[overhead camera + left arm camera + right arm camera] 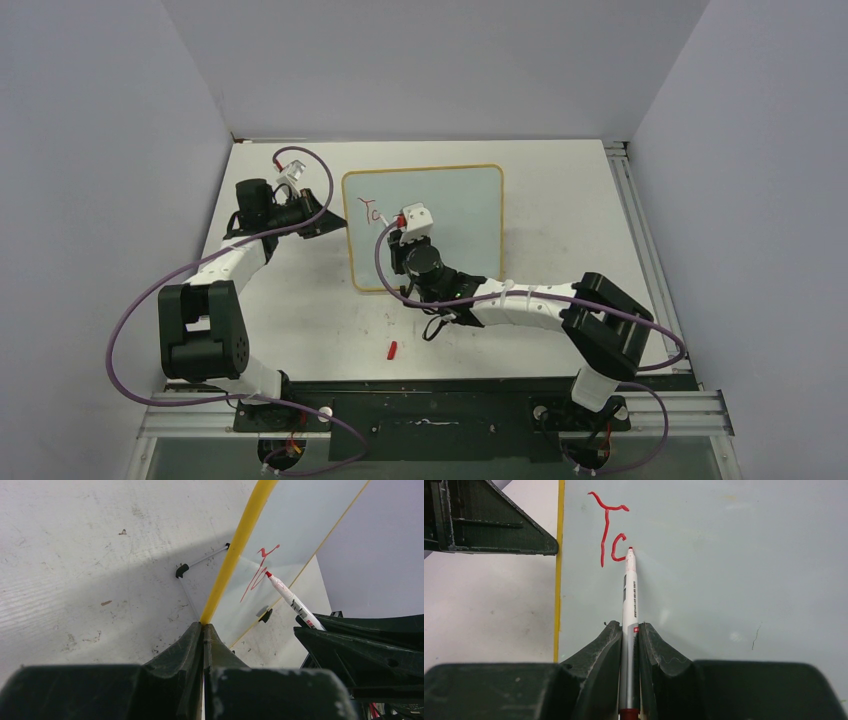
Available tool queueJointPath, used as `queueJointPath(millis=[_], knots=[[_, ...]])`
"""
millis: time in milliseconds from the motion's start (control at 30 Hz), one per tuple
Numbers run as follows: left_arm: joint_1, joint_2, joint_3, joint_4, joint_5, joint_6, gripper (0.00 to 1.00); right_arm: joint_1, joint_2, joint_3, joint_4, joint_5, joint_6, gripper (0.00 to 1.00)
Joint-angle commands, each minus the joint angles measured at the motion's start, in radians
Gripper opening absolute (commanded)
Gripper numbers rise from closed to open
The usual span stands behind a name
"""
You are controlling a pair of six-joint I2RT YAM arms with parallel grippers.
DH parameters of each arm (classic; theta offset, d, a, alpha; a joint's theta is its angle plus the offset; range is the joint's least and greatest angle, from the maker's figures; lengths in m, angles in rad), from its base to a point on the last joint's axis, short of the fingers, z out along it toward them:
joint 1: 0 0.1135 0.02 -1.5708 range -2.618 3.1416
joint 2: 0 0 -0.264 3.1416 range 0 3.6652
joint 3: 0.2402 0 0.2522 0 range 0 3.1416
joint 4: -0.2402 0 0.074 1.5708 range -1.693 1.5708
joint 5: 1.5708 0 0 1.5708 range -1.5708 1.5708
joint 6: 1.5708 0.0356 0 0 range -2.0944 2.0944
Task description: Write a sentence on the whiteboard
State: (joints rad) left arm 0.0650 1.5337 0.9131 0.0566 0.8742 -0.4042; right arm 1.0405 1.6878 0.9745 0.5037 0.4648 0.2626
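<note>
To close the half-made "o" cleanly, the red marker (629, 590) wants light, even pressure and a small curl of its tip, just right of the "T" of the sentence (605, 535) begun in the top left corner of the whiteboard (460, 200), which sits on the table (560, 200). The right gripper (629, 630) pinches the marker's barrel, its arm reaching in low over the board's near edge. The left gripper (203, 629) is pressed together on the board's yellow left frame, its arm folded beside that edge.
</note>
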Motion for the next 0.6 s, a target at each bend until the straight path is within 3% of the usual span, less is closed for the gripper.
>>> queueJointPath(millis=[0, 367, 567], knots=[[-0.014, -0.032, 0.009, 0.044, 0.051, -0.001, 0.0, -0.008, 0.003, 0.049, 0.026, 0.008, -0.014, 0.05], [-0.014, -0.032, 0.007, 0.045, 0.051, -0.002, 0.0, -0.008, 0.018, 0.061, 0.03, -0.016, -0.016, 0.05], [-0.014, -0.033, 0.009, 0.043, 0.045, -0.002, 0.0, 0.01, -0.055, 0.035, 0.038, -0.008, -0.037, 0.05]])
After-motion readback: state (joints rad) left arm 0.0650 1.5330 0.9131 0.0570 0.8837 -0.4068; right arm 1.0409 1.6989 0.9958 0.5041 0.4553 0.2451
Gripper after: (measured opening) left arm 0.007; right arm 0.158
